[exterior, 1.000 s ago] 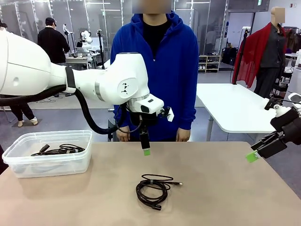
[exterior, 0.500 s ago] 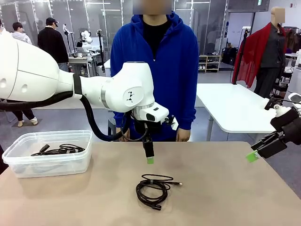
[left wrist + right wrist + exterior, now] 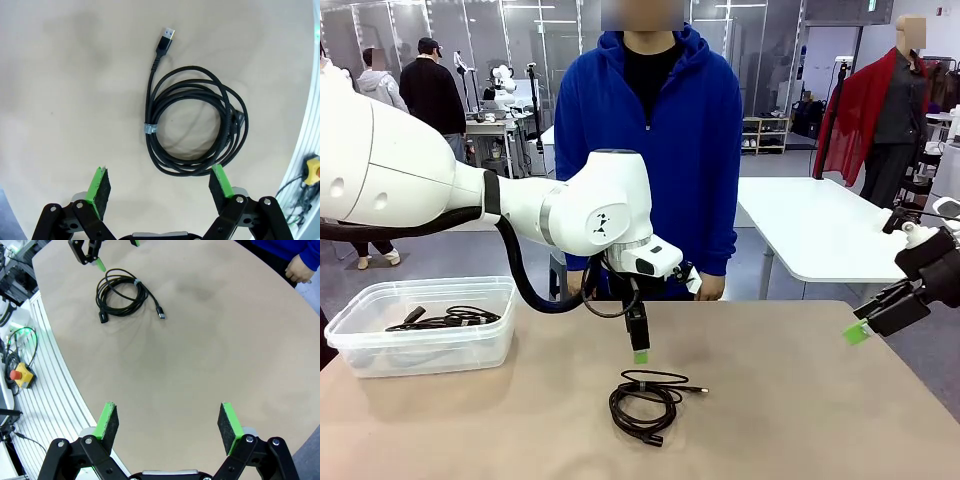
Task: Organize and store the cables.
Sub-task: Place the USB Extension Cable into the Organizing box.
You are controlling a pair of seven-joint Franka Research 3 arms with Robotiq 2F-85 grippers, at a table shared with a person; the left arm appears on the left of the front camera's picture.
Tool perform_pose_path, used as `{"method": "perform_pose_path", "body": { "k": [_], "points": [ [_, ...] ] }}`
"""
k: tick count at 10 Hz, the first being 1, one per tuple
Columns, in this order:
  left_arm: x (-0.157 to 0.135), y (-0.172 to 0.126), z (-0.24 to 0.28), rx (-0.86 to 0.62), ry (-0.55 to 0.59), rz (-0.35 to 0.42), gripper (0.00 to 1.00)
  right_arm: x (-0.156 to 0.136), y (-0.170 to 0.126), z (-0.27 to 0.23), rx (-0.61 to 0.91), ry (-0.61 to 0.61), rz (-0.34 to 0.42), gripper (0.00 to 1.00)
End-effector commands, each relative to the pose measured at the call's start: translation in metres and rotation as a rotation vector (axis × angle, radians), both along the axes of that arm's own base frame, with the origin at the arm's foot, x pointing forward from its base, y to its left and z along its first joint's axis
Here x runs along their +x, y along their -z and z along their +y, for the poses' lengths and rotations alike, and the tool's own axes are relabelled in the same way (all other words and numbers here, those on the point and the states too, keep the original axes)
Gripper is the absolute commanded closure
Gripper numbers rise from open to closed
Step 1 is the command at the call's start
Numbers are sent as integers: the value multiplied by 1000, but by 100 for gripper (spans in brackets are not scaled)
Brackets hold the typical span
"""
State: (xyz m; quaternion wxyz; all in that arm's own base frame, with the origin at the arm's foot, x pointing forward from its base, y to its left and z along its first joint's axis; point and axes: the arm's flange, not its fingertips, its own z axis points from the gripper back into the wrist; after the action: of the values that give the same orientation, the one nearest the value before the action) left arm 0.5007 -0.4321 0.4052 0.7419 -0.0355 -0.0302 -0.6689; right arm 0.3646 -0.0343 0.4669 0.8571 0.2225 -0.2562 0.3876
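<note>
Hovering left pincer (image 3: 159, 187) above unlabelled cable (image 3: 192, 127)

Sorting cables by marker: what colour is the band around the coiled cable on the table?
Light blue band, clearest in the left wrist view.

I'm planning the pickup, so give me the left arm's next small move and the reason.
Probably lower straight down. The left gripper hangs open above the coiled cable on the table, its pads near the coil's edge, nothing held; a slight shift over the coil may help before closing.
</note>
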Motion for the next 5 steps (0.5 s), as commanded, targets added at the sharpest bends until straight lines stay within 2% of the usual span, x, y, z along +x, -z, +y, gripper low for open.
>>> {"method": "perform_pose_path", "body": {
  "k": [1,5],
  "points": [
    [1,4,-4,20,-12,-3,0,-1,-1,0,-2,-1,1,0],
    [3,19,-11,20,7,36,0,-1,-1,0,-2,-1,1,0]
  ]
}}
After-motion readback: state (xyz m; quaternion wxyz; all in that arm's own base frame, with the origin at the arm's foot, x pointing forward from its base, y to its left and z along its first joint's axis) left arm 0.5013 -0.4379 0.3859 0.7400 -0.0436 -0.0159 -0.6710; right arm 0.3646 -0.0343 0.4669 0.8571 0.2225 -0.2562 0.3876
